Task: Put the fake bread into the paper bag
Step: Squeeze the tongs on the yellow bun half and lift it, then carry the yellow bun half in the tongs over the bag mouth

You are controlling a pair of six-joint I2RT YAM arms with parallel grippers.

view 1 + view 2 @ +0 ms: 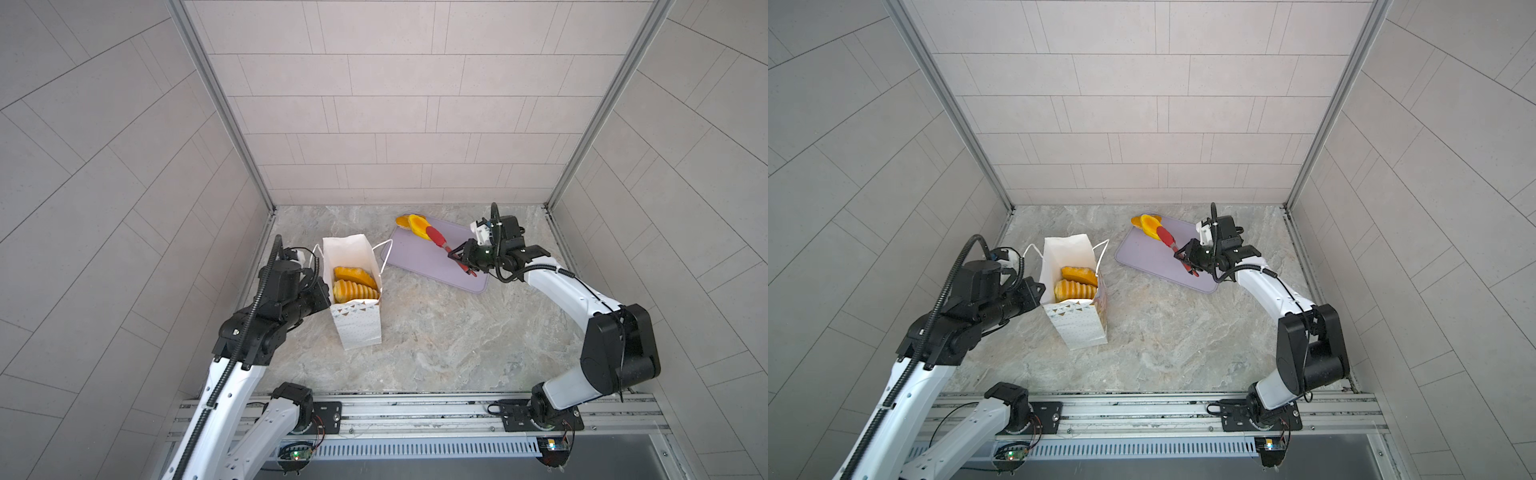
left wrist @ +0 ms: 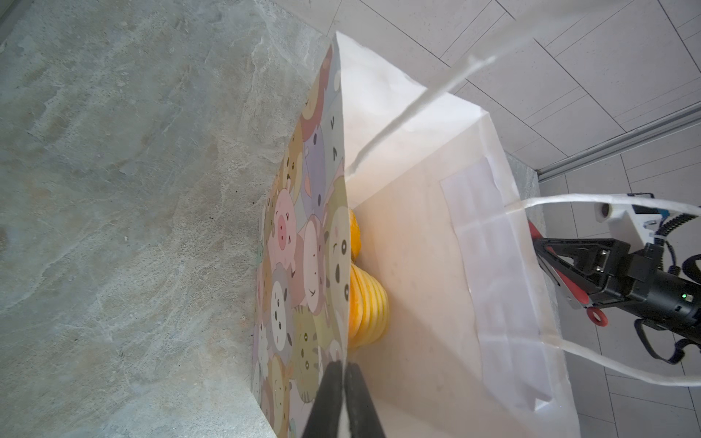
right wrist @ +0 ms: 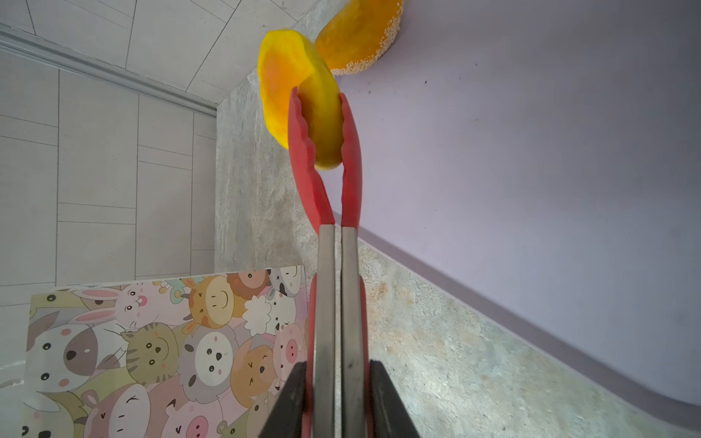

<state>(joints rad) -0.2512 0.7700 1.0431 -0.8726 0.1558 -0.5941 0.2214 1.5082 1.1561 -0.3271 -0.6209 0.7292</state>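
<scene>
Where the bag [image 1: 359,326] stands, marbled tabletop [image 1: 436,353] (tile-walled) spreads.

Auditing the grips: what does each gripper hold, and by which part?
Right gripper: tongs, by their handles, tongs pinching an oval bread. Left gripper: paper bag, by its rim.

Both top views look steeply down from overhead, sharing the whole worktop [image 1: 436,340] around the paper bag [image 1: 359,328]. The left wrist view sits at the bag's rim, looking inside. The right wrist view, farther off, catches the bag's printed front past the tongs [image 3: 326,303].
</scene>
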